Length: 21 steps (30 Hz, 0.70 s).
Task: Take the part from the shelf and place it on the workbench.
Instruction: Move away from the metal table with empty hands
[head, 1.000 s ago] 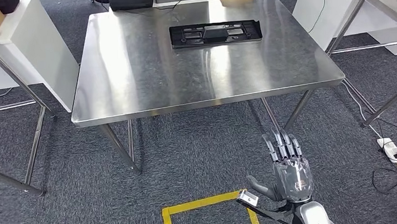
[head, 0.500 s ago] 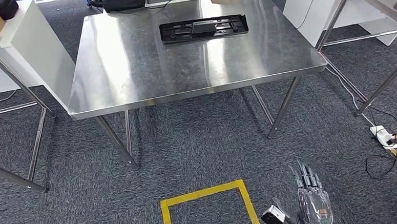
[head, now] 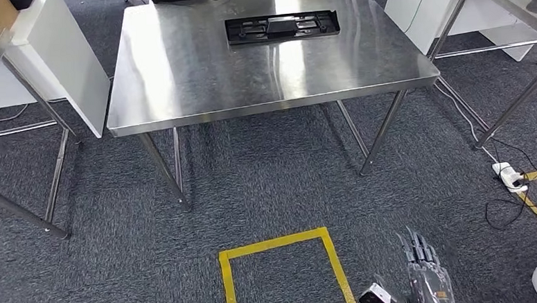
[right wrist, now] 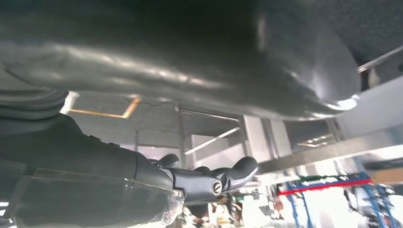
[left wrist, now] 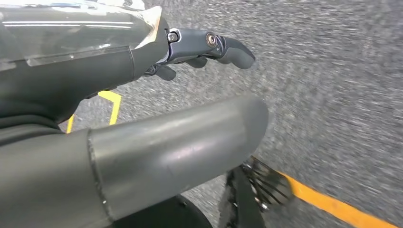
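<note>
The part point(head: 282, 27), a long flat black plastic panel, lies on the far side of the steel workbench point(head: 248, 83). My right hand point(head: 425, 282) hangs low over the carpet, well short of the bench, its fingers stretched out and holding nothing. In the right wrist view its dark fingers point(right wrist: 228, 178) lie loosely apart with nothing in them. My left hand point(left wrist: 142, 95) hangs over the carpet in the left wrist view, its fingers point(left wrist: 223, 47) extended and holding nothing.
A yellow tape square point(head: 277, 243) marks the carpet in front of me. A white power strip point(head: 508, 178) with cables lies at the right. Another steel table point(head: 514, 0) stands at the right, and a white panel point(head: 67, 72) and table legs at the left.
The camera has shifted, so the bench sits higher and further right in the picture. My right hand has dropped lower toward the picture's bottom edge, still holding nothing.
</note>
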### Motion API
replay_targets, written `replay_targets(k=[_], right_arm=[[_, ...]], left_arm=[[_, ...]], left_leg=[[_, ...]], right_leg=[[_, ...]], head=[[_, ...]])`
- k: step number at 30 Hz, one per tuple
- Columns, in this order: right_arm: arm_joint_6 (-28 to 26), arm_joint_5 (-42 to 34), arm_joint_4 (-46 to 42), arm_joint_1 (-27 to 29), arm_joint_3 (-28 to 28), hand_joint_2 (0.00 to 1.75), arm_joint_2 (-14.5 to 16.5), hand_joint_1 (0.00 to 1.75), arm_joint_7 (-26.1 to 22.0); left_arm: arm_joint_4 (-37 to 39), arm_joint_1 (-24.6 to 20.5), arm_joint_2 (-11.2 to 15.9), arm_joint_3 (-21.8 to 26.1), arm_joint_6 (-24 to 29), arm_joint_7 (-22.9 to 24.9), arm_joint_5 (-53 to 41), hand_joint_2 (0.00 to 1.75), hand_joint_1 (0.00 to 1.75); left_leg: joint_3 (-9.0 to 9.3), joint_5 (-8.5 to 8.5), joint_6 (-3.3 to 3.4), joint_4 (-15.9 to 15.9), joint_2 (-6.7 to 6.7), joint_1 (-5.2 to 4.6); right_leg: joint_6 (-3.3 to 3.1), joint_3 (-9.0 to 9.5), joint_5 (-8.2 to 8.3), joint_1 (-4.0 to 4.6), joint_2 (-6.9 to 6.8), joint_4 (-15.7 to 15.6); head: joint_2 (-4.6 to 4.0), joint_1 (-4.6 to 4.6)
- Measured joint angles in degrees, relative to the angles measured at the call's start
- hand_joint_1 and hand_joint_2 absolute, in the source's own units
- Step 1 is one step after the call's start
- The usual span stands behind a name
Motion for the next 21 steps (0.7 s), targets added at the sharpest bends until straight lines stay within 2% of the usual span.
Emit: replay_targets(k=[1, 2, 3, 4, 5, 6, 7, 8, 9, 10, 12, 13, 15, 16, 17, 18, 19, 20, 21], right_arm=[[-0.04, -0.14, 0.22, -0.01, 0.03, 0.00, -0.03, 0.00, -0.02], [-0.10, -0.35, 0.45, -0.02, 0.08, 0.00, -0.05, 0.00, -0.06], [-0.18, -0.57, 0.66, -0.03, 0.13, 0.00, -0.05, 0.00, -0.14], [-0.25, -0.74, 0.85, -0.05, 0.19, 0.00, -0.05, 0.00, -0.23], [-0.31, -0.70, 1.03, -0.09, 0.25, 0.00, -0.05, 0.00, -0.27], [-0.35, -0.32, 1.20, -0.14, 0.31, 0.00, -0.04, 0.00, -0.23], [-0.38, 0.25, 1.36, -0.18, 0.39, 0.00, -0.03, 0.00, -0.14], [-0.41, 0.85, 1.57, -0.27, 0.50, 0.00, -0.02, 0.00, 0.01], [-0.43, 1.35, 1.81, -0.36, 0.64, 0.00, 0.03, 0.00, 0.15], [-0.44, 1.60, 2.09, -0.46, 0.78, 0.00, 0.07, 0.00, 0.21], [-0.43, 1.64, 2.72, -0.75, 0.99, 0.00, 0.17, 0.00, 0.19], [-0.43, 1.57, 3.03, -0.96, 1.05, 0.00, 0.21, 0.00, 0.12], [-0.42, 1.43, 3.62, -1.33, 1.13, 0.00, 0.28, 0.00, -0.05], [-0.42, 1.39, 3.91, -1.41, 1.16, 0.00, 0.33, 0.00, -0.09], [-0.42, 1.38, 4.18, -1.46, 1.21, 0.00, 0.37, 0.00, -0.11], [-0.42, 1.38, 4.43, -1.51, 1.27, 0.00, 0.43, 0.00, -0.11], [-0.42, 1.38, 4.68, -1.62, 1.33, 0.00, 0.50, 0.00, -0.11], [-0.41, 1.38, 4.90, -1.79, 1.40, 0.00, 0.58, 0.00, -0.12], [-0.39, 1.38, 5.11, -2.01, 1.47, 0.00, 0.67, 0.00, -0.14]], left_arm=[[0.00, 0.02, 0.01, 0.00, -0.04, -0.01, 0.00, 0.00, 0.00], [0.00, 0.02, 0.03, 0.00, -0.09, -0.02, 0.00, 0.00, 0.00], [0.01, 0.01, 0.05, 0.00, -0.15, -0.04, -0.01, 0.00, 0.00], [0.01, 0.00, 0.08, 0.00, -0.22, -0.07, -0.01, 0.00, 0.00], [0.02, -0.01, 0.09, -0.01, -0.36, -0.10, -0.03, 0.00, 0.00], [0.02, -0.07, 0.09, -0.01, -0.47, -0.15, -0.05, 0.00, 0.00], [0.01, -0.16, 0.10, -0.02, -0.56, -0.19, -0.10, 0.00, 0.00], [0.01, -0.26, 0.12, -0.03, -0.63, -0.21, -0.14, 0.00, 0.00], [0.00, -0.35, 0.15, -0.03, -0.64, -0.22, -0.18, 0.00, 0.00], [0.00, -0.37, 0.19, -0.04, -0.66, -0.22, -0.21, 0.00, 0.00], [0.01, -0.25, 0.27, -0.07, -0.70, -0.22, -0.25, 0.00, 0.00], [0.02, -0.16, 0.30, -0.08, -0.73, -0.22, -0.28, 0.00, 0.00], [0.02, -0.06, 0.36, -0.10, -0.80, -0.22, -0.33, 0.00, 0.00], [0.02, -0.04, 0.40, -0.11, -0.83, -0.22, -0.35, 0.00, 0.00], [0.02, 0.00, 0.45, -0.12, -0.85, -0.22, -0.36, 0.00, 0.00], [0.02, 0.07, 0.49, -0.13, -0.86, -0.22, -0.38, 0.00, 0.00], [0.02, 0.16, 0.51, -0.13, -0.93, -0.22, -0.41, 0.00, 0.00], [0.02, 0.25, 0.54, -0.14, -1.05, -0.22, -0.47, 0.00, 0.00], [0.02, 0.30, 0.59, -0.14, -1.21, -0.25, -0.56, 0.00, 0.00]], left_leg=[[-0.84, 0.67, 0.12, 0.07, 0.11, -0.02], [-1.73, 1.36, 0.05, 0.18, 0.21, -0.05], [-2.71, 2.03, -0.08, 0.35, 0.26, -0.05], [-3.70, 2.64, -0.29, 0.56, 0.16, -0.02], [-4.69, 3.20, -0.57, 0.79, -0.05, 0.01], [-5.44, 3.72, -0.92, 1.06, -0.34, 0.05], [-6.11, 4.19, -1.30, 1.41, -0.67, -0.02], [-6.61, 4.73, -1.66, 1.73, -0.98, -0.11], [-6.92, 5.27, -1.98, 1.97, -1.34, -0.19], [-7.28, 5.80, -2.33, 2.11, -1.78, -0.20], [-7.90, 6.11, -2.98, 2.44, -2.48, 0.12], [-8.47, 4.97, -3.31, 3.44, -2.35, 0.32], [-10.40, 0.19, -3.86, 8.61, -1.43, 0.62], [-11.59, -2.29, -4.12, 12.42, -1.05, 0.71], [-12.54, -3.76, -4.32, 15.95, -0.85, 0.76], [-12.85, -4.01, -4.42, 18.18, -0.74, 0.80], [-12.07, -3.13, -4.42, 18.29, -0.62, 0.83], [-10.25, -1.66, -4.29, 16.25, -0.38, 0.85], [-7.50, -0.23, -4.00, 12.27, 0.31, 0.78]], right_leg=[[-0.09, -0.80, -2.45, -0.12, 0.03, 3.86], [0.20, -1.21, -3.77, -0.26, 0.03, 7.55], [0.85, -1.05, -3.74, -0.41, 0.03, 10.07], [1.63, -0.06, -2.62, -0.57, 0.05, 10.77], [2.29, 1.99, -1.15, -0.75, 0.23, 9.29], [2.58, 5.08, -0.31, -0.96, 1.06, 5.76], [2.41, 9.01, -0.64, -1.05, 2.19, 0.62], [1.97, 12.37, -1.69, -1.06, 3.16, -4.22], [1.48, 14.70, -2.91, -1.01, 3.82, -7.81], [1.06, 15.80, -3.73, -0.84, 3.67, -9.77], [0.17, 15.17, -3.50, -0.92, 2.35, -9.89], [-0.44, 14.79, -3.12, -0.95, 1.65, -9.85], [-1.38, 13.94, -2.33, -0.82, 0.25, -9.85], [-1.62, 13.49, -1.98, -0.67, -0.43, -9.82], [-1.66, 13.07, -1.70, -0.52, -1.12, -9.76], [-1.64, 12.68, -1.49, -0.40, -1.77, -9.64], [-1.59, 12.34, -1.36, -0.33, -2.41, -9.45], [-1.54, 12.10, -1.30, -0.28, -2.97, -9.24], [-1.49, 12.08, -1.28, -0.23, -3.51, -9.03]], head=[[0.00, 0.16], [0.00, 0.24], [0.00, 0.24], [0.00, 0.26], [0.00, 0.25], [0.00, 0.25], [0.00, 0.31], [0.00, 0.27], [0.00, 0.20], [0.00, 0.14], [0.00, -0.06], [0.00, -0.19], [0.00, -0.52], [0.00, -0.66], [0.00, -0.69], [0.00, -0.68], [0.00, -0.69], [0.00, -0.68], [0.00, -0.72]])
